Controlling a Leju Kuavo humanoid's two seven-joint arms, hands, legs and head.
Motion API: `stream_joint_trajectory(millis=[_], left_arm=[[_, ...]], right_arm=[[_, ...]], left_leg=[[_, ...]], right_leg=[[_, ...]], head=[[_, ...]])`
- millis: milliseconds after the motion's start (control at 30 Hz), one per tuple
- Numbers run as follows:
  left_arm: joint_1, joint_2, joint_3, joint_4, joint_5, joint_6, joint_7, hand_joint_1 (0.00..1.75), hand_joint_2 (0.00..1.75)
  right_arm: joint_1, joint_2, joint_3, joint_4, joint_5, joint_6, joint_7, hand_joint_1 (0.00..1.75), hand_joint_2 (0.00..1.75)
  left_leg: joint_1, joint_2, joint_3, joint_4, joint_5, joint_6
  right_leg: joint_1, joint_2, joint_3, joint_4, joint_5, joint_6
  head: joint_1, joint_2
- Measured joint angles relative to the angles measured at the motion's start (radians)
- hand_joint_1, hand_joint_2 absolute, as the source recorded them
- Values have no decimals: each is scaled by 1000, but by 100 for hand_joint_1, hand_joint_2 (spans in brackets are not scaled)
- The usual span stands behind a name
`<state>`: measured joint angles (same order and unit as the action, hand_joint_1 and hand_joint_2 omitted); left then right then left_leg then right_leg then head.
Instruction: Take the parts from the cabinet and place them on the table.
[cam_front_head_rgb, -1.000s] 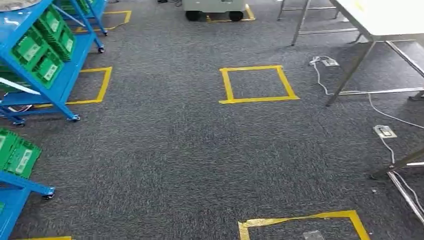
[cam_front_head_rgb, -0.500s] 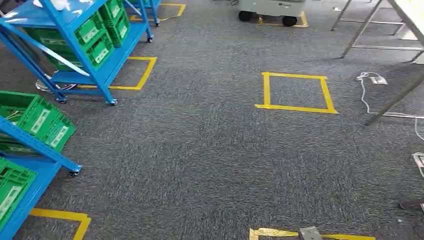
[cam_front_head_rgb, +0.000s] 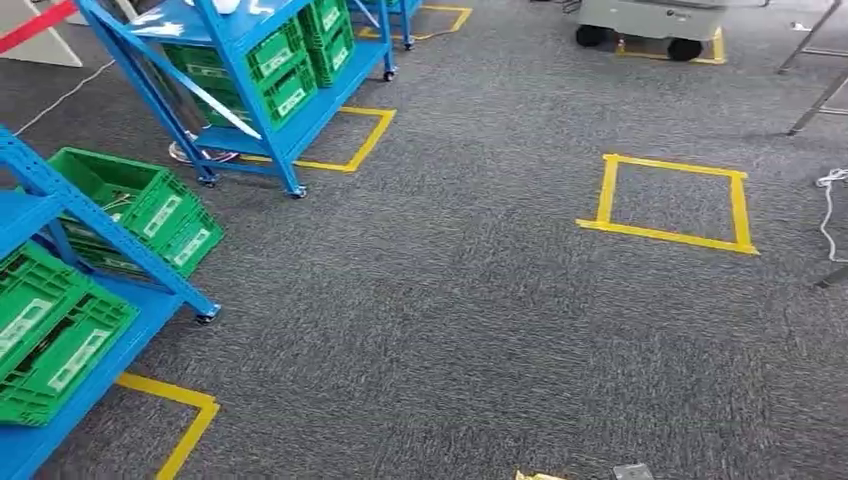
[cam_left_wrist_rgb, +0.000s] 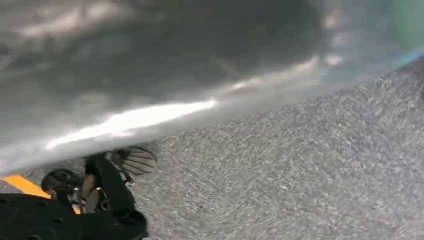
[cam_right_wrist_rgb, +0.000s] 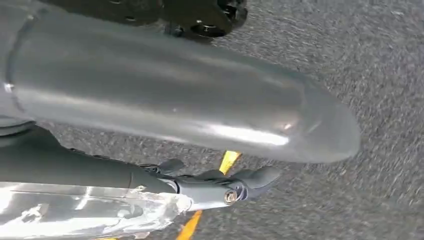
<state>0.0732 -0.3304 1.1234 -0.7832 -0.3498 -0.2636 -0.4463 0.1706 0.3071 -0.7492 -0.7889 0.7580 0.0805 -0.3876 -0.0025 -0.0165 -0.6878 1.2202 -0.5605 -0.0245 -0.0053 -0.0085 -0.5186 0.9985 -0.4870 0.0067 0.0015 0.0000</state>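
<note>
Two blue cabinets stand on the left of the head view. The near cabinet (cam_front_head_rgb: 125, 255) holds green bins (cam_front_head_rgb: 140, 205) on slanted shelves, and the far cabinet (cam_front_head_rgb: 235, 45) holds more green bins (cam_front_head_rgb: 290, 75). What lies in the bins is too small to make out. In the right wrist view my right hand (cam_right_wrist_rgb: 165, 100) hangs over the carpet, its dark fingers (cam_right_wrist_rgb: 225, 187) stretched out beside a clear crinkled plastic (cam_right_wrist_rgb: 90, 212); whether the hand holds it is unclear. My left hand (cam_left_wrist_rgb: 150, 75) is a blurred grey cover above the carpet, its dark fingers partly showing below.
Grey carpet carries a yellow tape square (cam_front_head_rgb: 670, 200) at mid right and a tape corner (cam_front_head_rgb: 185, 410) by the near cabinet. A white wheeled cart (cam_front_head_rgb: 650, 20) stands at the back. Metal table legs (cam_front_head_rgb: 820, 100) and a white cable (cam_front_head_rgb: 830, 200) sit at the right edge.
The camera has swung left: the cabinets have slid further into the picture and the table and cables have slid off to the right. The things themselves have not moved.
</note>
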Motion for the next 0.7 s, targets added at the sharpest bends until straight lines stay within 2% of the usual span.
stream_joint_trajectory(millis=[33,67,100,133,167,200,233,267,333,367,400,433,467,500,533,567,600,633,667,700], left_arm=[[1,0,-6,0,6,2,0,0,0],[2,1,-10,0,8,2,0,0,0],[5,1,-13,-1,10,3,1,0,0],[6,2,-14,-2,13,3,3,0,0],[7,2,-14,-4,15,3,3,0,0],[7,1,-17,-8,17,3,3,0,0],[5,1,-21,-9,18,3,3,0,0],[5,1,-26,-10,18,3,3,0,0],[10,1,-29,-11,19,3,3,0,0],[12,0,-29,-12,19,4,3,0,0],[14,0,-29,-14,19,5,3,0,0],[13,0,-30,-15,19,5,3,0,0],[13,0,-33,-16,19,5,3,0,0],[13,0,-34,-16,19,4,3,0,0],[14,0,-34,-16,19,5,3,0,0],[14,0,-33,-16,19,5,3,0,0],[14,0,-33,-16,19,4,3,0,0],[14,0,-33,-16,19,4,3,0,0],[14,0,-33,-16,19,4,3,0,0],[13,0,-33,-16,19,4,3,0,0]], right_arm=[[6,0,0,-6,0,6,2,0,0],[8,0,0,-11,1,12,6,0,0],[7,0,0,-11,2,14,8,0,0],[6,0,0,-12,2,17,9,0,0],[6,0,0,-14,3,19,9,0,0],[6,0,0,-18,4,22,9,0,0],[8,0,0,-20,4,24,9,0,0],[9,0,0,-21,4,24,9,0,0],[6,0,0,-26,4,24,9,0,0],[3,0,1,-28,4,24,9,0,0],[3,0,2,-29,4,25,9,0,0],[4,0,2,-30,4,25,8,0,0],[6,0,2,-30,4,25,9,0,0],[9,0,2,-30,4,25,9,0,0],[11,0,2,-30,4,25,9,0,0],[13,0,2,-30,4,25,9,0,0],[13,0,2,-30,4,25,10,0,0],[12,0,2,-30,4,25,10,0,0],[12,0,2,-30,4,25,10,0,0],[12,0,2,-31,4,25,10,0,0]], left_leg=[[1,4,-30,64,-19,-1],[1,5,-35,78,-12,-1],[1,6,-18,47,16,-1],[1,11,17,-19,56,1],[1,26,65,-106,96,3],[-1,79,115,-193,123,5],[-9,98,132,-234,112,4],[-6,86,128,-228,111,15],[-11,63,124,-229,108,23],[-8,49,128,-234,112,31],[-2,41,129,-236,115,36],[-1,33,129,-235,117,43],[0,22,127,-235,118,48],[-1,7,127,-235,118,49],[-1,-7,127,-235,118,49],[-2,-22,127,-235,118,50],[-2,-36,128,-234,119,49],[-1,-51,130,-234,119,49],[-1,-67,132,-234,119,48],[1,-80,133,-234,119,46]], right_leg=[[1,-18,0,0,-1,-1],[2,-34,0,0,-2,-2],[2,-46,1,0,-3,-2],[2,-57,2,0,-4,-1],[2,-67,5,0,-6,0],[5,-76,10,0,-9,6],[14,-87,5,8,-18,13],[15,-97,2,4,-20,16],[14,-119,13,-2,-22,22],[12,-130,26,0,-27,28],[9,-78,16,17,-41,38],[6,-30,-2,59,-72,41],[5,-5,-42,144,-118,43],[5,4,-86,236,-157,44],[5,5,-125,307,-179,44],[5,6,-144,330,-174,43],[5,7,-139,304,-145,41],[5,10,-113,240,-100,38],[4,23,-71,144,-47,35],[1,61,-28,52,-5,33]], head=[[0,0],[0,0],[0,0],[0,0],[0,0],[-1,0],[-3,0],[1,0],[4,0],[0,0],[5,0],[12,0],[13,0],[14,0],[13,0],[14,0],[13,0],[14,0],[14,0],[15,0]])
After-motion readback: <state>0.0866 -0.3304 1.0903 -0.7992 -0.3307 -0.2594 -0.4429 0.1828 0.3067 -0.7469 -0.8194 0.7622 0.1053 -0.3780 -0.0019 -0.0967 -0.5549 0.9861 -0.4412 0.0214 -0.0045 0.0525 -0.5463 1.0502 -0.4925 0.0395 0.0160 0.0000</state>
